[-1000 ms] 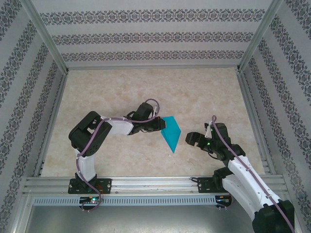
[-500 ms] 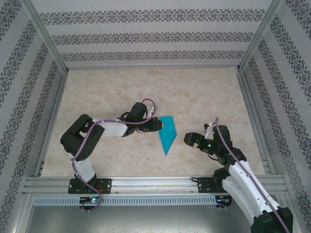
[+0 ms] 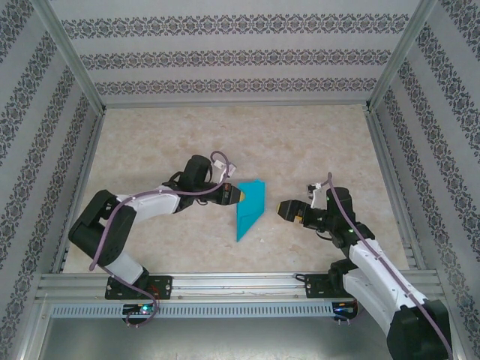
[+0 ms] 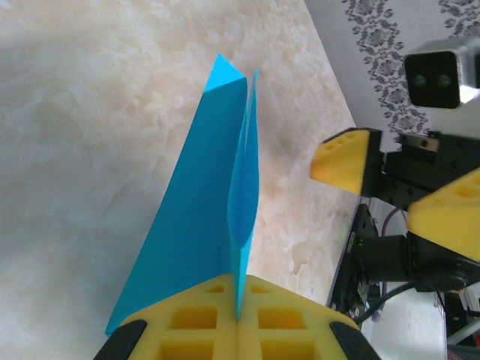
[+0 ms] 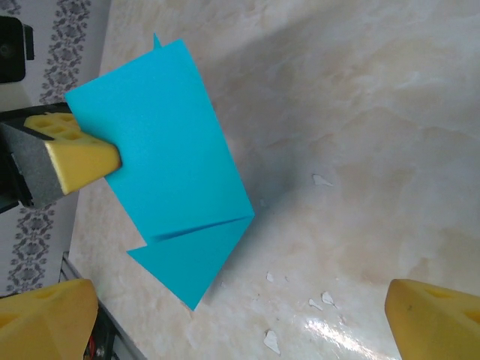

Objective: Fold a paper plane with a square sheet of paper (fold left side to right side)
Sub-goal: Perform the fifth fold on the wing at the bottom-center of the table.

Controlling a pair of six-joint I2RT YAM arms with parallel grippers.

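Note:
The square sheet of paper is turquoise and folded into a narrow pointed paper plane [image 3: 249, 206] [image 4: 196, 225] [image 5: 161, 154]. It is lifted over the middle of the table, tip toward the near edge, with its layers standing on edge. My left gripper [image 3: 231, 195] [image 4: 240, 289] is shut on its upper left edge; the yellow pads [image 5: 81, 159] pinch the layers together. My right gripper [image 3: 286, 209] [image 5: 240, 319] stands open just right of the plane, apart from it. Its yellow fingers [image 4: 346, 154] face the paper.
The marbled tabletop [image 3: 300, 150] has small white flecks [image 5: 324, 300] below the right gripper. A metal rail [image 3: 240, 283] runs along the near edge, and patterned walls [image 3: 240, 56] close in the other three sides.
The left arm has drawn back and carried the plane left, turning it more upright. The right gripper has moved left toward the plane and opened a little wider.

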